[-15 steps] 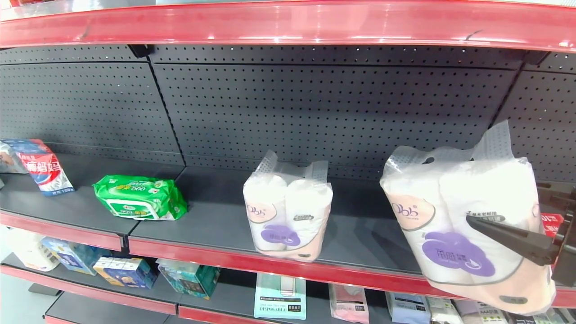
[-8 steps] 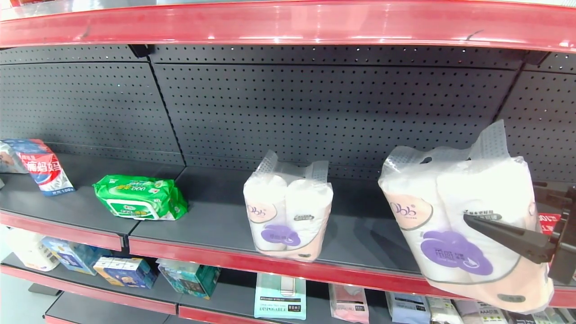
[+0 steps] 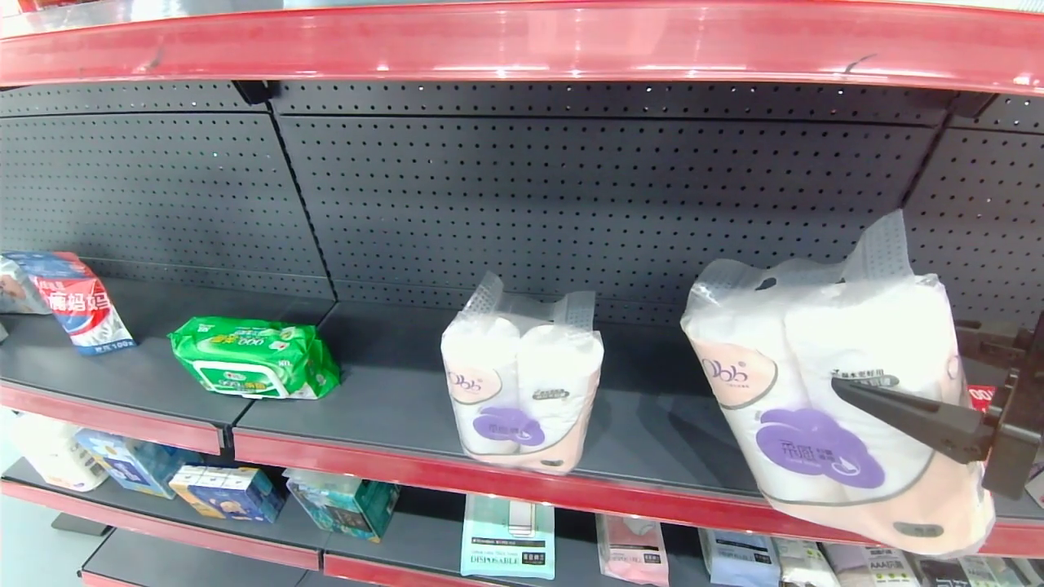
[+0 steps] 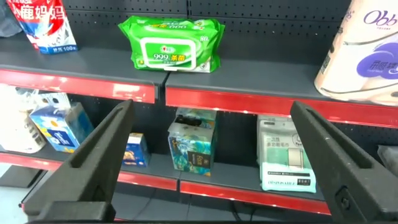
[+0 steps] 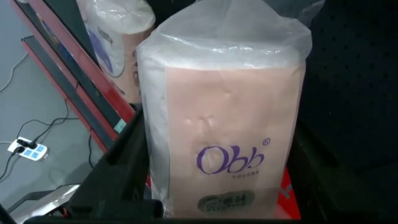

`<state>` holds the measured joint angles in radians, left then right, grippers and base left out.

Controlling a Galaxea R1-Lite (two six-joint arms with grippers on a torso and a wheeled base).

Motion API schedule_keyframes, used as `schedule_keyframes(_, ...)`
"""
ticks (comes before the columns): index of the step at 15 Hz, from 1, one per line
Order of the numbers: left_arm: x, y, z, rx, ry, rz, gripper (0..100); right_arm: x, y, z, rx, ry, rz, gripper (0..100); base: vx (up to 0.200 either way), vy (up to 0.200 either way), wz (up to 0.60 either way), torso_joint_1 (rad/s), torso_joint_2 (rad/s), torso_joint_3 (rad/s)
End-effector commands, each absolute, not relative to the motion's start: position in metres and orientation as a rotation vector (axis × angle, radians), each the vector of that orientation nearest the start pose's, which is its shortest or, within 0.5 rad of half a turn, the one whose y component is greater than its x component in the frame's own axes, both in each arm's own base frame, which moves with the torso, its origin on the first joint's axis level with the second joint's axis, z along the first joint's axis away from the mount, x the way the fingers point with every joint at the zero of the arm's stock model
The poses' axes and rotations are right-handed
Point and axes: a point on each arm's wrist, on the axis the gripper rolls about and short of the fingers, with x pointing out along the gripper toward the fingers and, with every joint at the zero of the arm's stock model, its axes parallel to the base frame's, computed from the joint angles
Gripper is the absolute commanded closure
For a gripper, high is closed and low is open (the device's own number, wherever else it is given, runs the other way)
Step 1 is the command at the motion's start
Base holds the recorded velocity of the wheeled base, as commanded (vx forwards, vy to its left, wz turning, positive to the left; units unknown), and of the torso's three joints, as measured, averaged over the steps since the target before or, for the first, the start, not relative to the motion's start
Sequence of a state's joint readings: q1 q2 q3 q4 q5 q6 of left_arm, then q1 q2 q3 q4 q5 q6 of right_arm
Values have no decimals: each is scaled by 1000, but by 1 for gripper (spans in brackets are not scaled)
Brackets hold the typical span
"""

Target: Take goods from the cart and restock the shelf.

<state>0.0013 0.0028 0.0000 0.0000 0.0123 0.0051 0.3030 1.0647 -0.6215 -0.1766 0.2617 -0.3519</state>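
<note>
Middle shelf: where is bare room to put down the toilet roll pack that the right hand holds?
The shelf is bare between the standing toilet roll pack and the held pack in the right hand, and again between the standing pack and the green wet wipes. The left end is tighter: a red and blue bag sits near the wipes.

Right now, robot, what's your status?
Right gripper jaws shut on toilet paper pack, at shelf front. Left gripper open, empty. Second pack stands apart, leftward.

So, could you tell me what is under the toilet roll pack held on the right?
The toilet roll pack hangs over the shelf's red front edge, with packets on the lower shelf below. Whether its base touches the board is hidden.
</note>
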Motion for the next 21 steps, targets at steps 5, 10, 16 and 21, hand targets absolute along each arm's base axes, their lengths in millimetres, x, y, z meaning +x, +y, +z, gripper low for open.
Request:
schedule_keyframes(5,-23,0,75,6,0,15,0,171,59,224,-323,185,600,100,0,0,0,0,0,0)
schedule_keyframes(10,-23,0,75,5,0,14,0,192,66,210,-282,260,603,100,0,0,0,0,0,0)
schedule_keyframes(16,-23,0,75,5,0,14,0,223,77,205,-251,226,593,100,0,0,0,0,0,0)
schedule_keyframes(21,-23,0,75,5,0,14,0,238,81,206,-211,235,588,100,0,0,0,0,0,0)
